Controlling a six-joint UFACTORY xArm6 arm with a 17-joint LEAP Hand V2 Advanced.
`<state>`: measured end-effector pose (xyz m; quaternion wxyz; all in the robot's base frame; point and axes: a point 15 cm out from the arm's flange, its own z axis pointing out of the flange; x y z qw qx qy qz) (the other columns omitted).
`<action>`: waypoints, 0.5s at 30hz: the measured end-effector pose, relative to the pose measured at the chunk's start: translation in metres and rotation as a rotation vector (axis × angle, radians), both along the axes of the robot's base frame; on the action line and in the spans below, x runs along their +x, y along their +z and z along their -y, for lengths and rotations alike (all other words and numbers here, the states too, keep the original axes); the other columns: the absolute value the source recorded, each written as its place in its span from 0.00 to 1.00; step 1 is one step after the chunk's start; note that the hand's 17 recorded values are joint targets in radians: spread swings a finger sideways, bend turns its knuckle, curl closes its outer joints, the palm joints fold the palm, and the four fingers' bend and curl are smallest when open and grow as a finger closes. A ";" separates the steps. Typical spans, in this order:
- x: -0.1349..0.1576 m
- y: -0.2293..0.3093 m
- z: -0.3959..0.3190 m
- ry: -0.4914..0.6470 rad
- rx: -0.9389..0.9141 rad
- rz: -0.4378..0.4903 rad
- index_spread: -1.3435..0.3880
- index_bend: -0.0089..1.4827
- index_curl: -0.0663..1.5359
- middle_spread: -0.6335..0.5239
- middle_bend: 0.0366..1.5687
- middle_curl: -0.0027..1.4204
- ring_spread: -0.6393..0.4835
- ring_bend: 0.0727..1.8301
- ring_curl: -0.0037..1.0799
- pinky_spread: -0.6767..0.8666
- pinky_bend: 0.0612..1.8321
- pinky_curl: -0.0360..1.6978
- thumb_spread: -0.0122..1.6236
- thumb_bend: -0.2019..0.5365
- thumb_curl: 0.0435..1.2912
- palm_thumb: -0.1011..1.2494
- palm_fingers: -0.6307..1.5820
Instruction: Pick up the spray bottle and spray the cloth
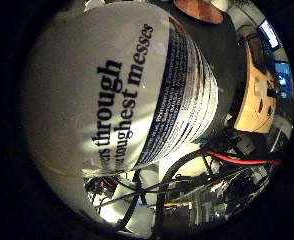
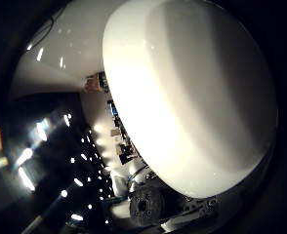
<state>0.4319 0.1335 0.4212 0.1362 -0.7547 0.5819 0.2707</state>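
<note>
**Spray bottle hard against the palm, room beyond**

Nearest: the spray bottle (image 1: 122,90). Its white body fills most of the little finger side view, with a printed label panel and a dark block of fine print wrapping round one flank. The same bottle takes up well over half of the thumb side view as a smooth white curved surface, no print on that face. Filling both views this way, it sits close to the palm, probably touching it or nearly so. Trigger and nozzle not seen in either view.

Hand (image 2: 148,207): only a few parts show, next to the bottle at the rim of the thumb side view: a dark round geared piece and pale white links beside it. Another dark stretch of structure shows under the bottle in the little finger side view. Cannot tell whether the fingers are curled round the bottle or spread; no fingertip is seen on its surface.

Past the bottle: a dark surface (image 1: 227,55), with a reddish-brown rounded object (image 1: 199,9) lying on it at the edge of view. Cannot say what that object is.

Farther out: a light wooden desk (image 1: 259,105) and a lit screen (image 1: 269,32) above it. In the thumb side view, a pale ceiling (image 2: 80,44) with bright spots of light across a dark area.

Cloth: not identified in either view.
</note>
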 end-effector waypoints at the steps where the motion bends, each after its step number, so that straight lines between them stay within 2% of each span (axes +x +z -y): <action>1: 0.001 0.000 -0.003 0.001 0.001 -0.007 0.57 0.63 0.74 0.35 0.76 0.73 0.35 0.73 0.81 0.33 0.59 0.81 0.44 0.25 0.67 0.83 0.77; 9: 0.004 -0.022 -0.022 -0.004 -0.003 -0.089 0.58 0.64 0.74 0.35 0.75 0.73 0.35 0.72 0.81 0.33 0.59 0.81 0.44 0.25 0.68 0.83 0.77; 15: -0.002 -0.024 -0.045 0.021 0.093 -0.163 0.58 0.64 0.74 0.35 0.75 0.73 0.35 0.72 0.81 0.33 0.59 0.81 0.44 0.25 0.68 0.83 0.77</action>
